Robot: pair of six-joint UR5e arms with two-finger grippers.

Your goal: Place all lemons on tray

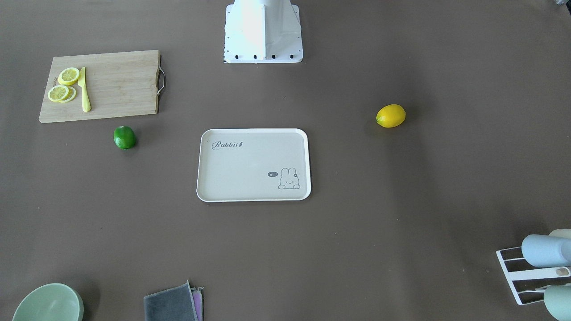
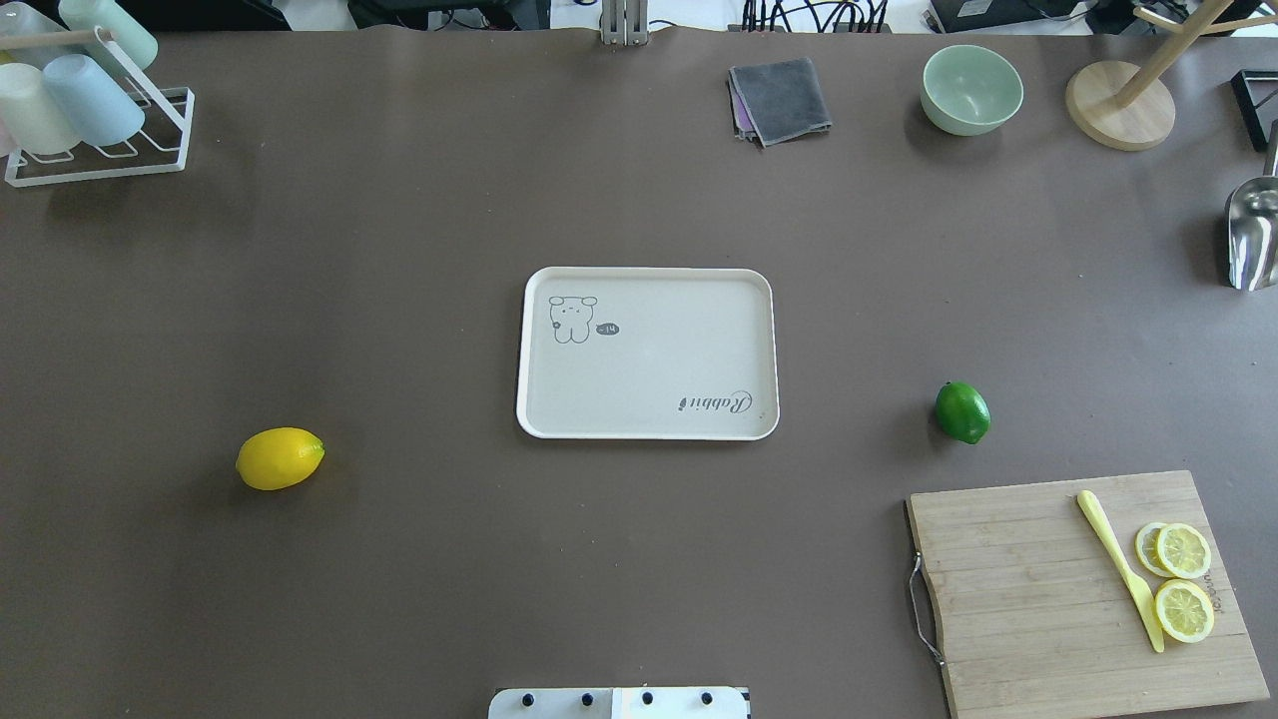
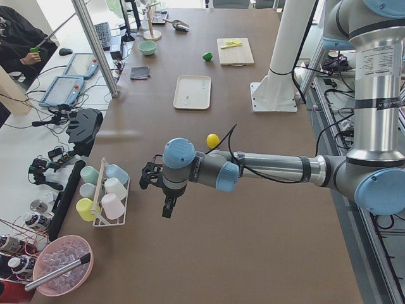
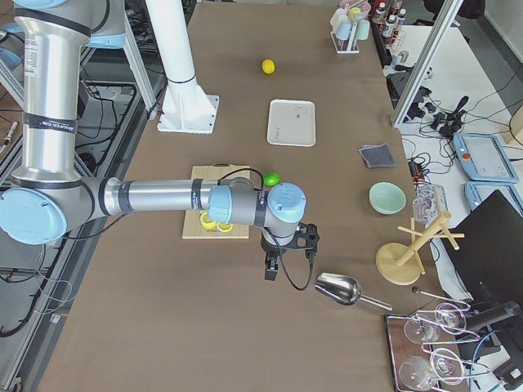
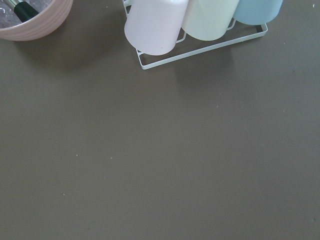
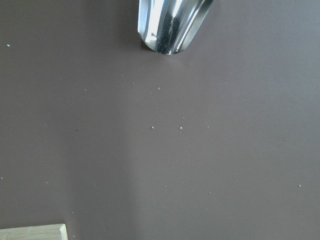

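tray: centre of worktop.
yellow lemon: worktop, tray's 8 o'clock.
green lemon: worktop, tray's 3 o'clock.
left pincer, right pincer: open, empty.

Overhead and front views face each other, sharing the tray.

"Rabbit" script, "hi" bubble on tray

Beige tray, white-rimmed, with grey "Rabbit" script and a bunny drawing, on the brown worktop; yellow lemon to its left, green lemon to its right. Pale yellow slices and knife lie on the tan board.
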